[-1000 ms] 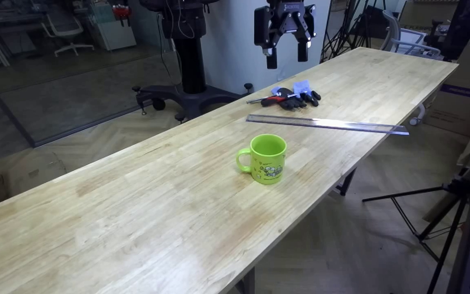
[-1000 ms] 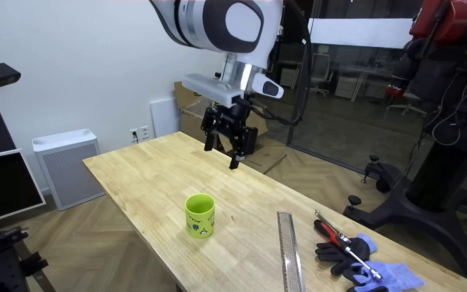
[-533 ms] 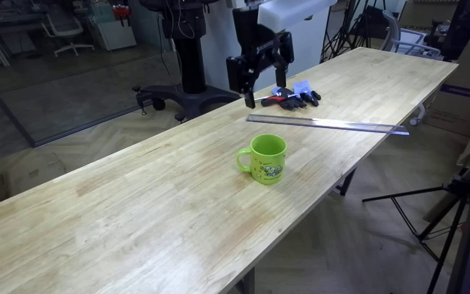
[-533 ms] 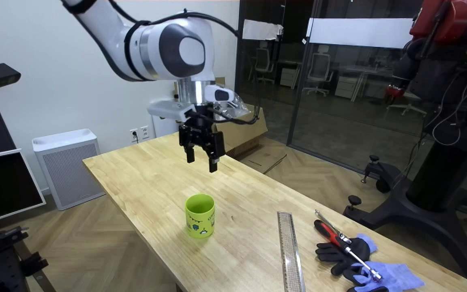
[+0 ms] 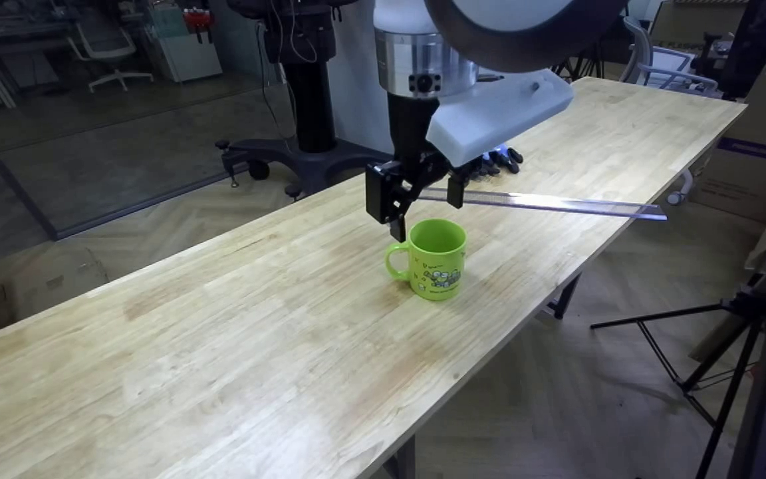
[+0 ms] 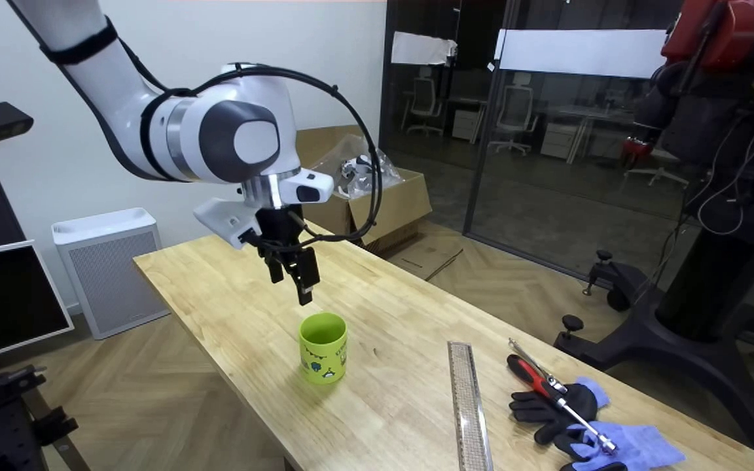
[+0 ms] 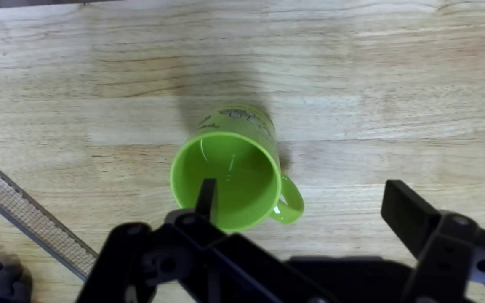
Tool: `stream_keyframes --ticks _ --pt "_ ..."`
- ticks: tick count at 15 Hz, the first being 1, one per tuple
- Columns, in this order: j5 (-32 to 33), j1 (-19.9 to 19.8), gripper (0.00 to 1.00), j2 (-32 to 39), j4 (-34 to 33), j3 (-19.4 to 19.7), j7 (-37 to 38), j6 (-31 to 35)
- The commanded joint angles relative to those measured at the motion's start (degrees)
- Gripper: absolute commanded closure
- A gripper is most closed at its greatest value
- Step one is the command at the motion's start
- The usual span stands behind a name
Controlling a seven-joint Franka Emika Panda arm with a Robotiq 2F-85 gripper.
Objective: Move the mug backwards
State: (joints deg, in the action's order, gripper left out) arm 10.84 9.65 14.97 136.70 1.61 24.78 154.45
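Note:
The lime-green mug [image 5: 441, 273] stands upright on the wooden table in both exterior views [image 6: 323, 356]. Its printed wall and open mouth show in the wrist view [image 7: 234, 176], with the handle [image 7: 294, 201] pointing right. In an exterior view the handle is hidden behind the mug. My gripper [image 5: 426, 211] is open and empty, tilted, just above and behind the mug's rim. It also hangs above the mug in an exterior view [image 6: 290, 285]. In the wrist view the fingers [image 7: 303, 200] are wide apart; the left finger overlaps the mug's mouth and the right finger is over bare table.
A clear ruler [image 6: 468, 405] lies on the table [image 5: 223, 346] beside the mug; it shows at left in the wrist view [image 7: 27, 214]. Black and blue gloves [image 6: 557, 405] with a red-handled tool [image 6: 529, 374] lie beyond it. The table's long edge runs near the mug.
My arm has swung across and come down from high above the table to just over the mug. The gripper stays open. The mug has not moved.

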Motion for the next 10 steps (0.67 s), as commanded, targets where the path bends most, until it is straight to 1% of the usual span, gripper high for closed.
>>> stream_keyframes --ticks 1,2,4,7,10 --pt "-0.4 0.2 0.00 -0.2 0.2 0.3 -0.2 0.0" --pt "-0.8 -0.3 0.00 0.1 -0.3 -0.2 -2.3 -0.5" --pt "-2.3 -1.8 0.00 1.1 -0.7 -1.5 -8.7 -0.1" --pt "-5.2 -4.6 0.00 3.6 -2.4 -3.7 -21.5 -1.5" --pt "-6.6 -7.0 0.00 6.4 -4.7 -5.0 -30.4 -2.6"
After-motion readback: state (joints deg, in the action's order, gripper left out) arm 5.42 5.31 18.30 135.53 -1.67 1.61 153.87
